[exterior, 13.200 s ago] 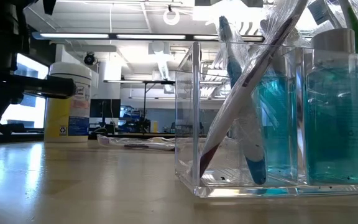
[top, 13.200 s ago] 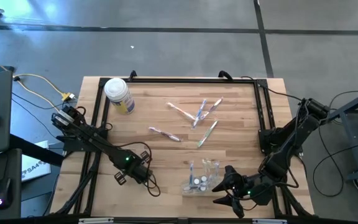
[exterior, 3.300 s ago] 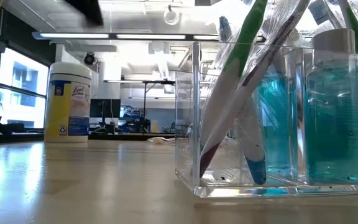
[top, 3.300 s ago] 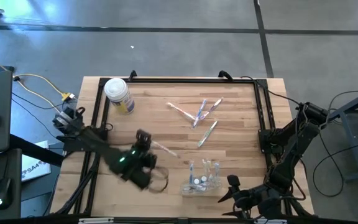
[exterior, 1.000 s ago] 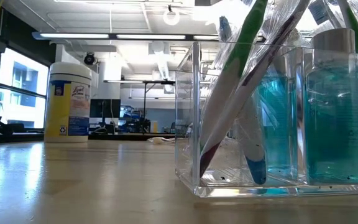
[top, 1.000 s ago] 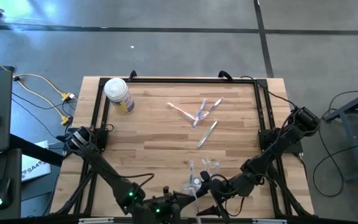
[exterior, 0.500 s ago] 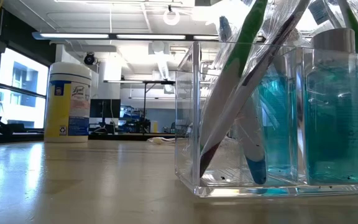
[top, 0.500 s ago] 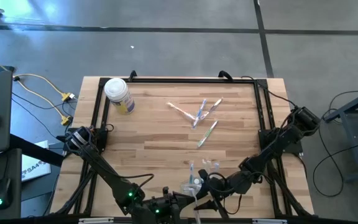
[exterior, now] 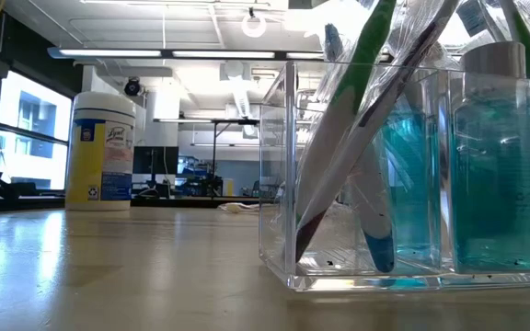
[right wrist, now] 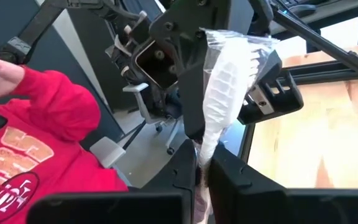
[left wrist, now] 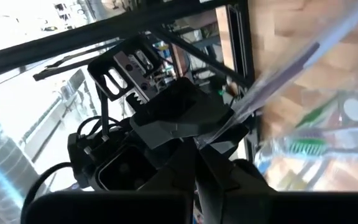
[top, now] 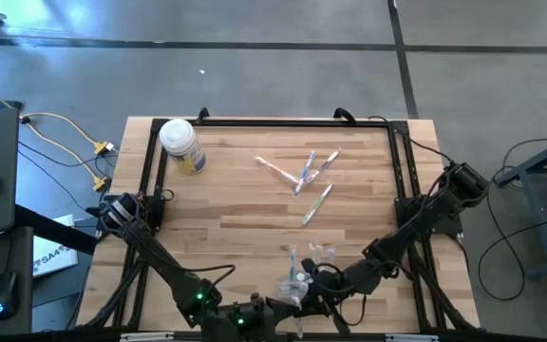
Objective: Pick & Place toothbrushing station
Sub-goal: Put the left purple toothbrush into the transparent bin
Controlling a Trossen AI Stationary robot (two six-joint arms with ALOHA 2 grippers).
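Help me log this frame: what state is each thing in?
wrapped toothbrush: pinched by both grippers.
left gripper: shut on wrapped toothbrush.
right gripper: shut on wrapped toothbrush.
clear holder: upright, toothbrushes inside.
loose toothbrushes: lying flat.
wipes jar: upright, lidded.

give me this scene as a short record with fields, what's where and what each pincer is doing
holder: small clear plastic holder at the wooden table's near edge, toothbrushes and capped blue bottles inside
loose brushes: slim wrapped pastel toothbrushes lying mid-table, apart from the holder
handoff brush: wrapped white toothbrush between the two pincers
left pincer: by the near edge, beside the holder, shut on the wrapped brush
right pincer: facing it, shut on the same brush
jar: white-lidded yellow-labelled jar, far left corner
background: person in a red sweatshirt beyond the table
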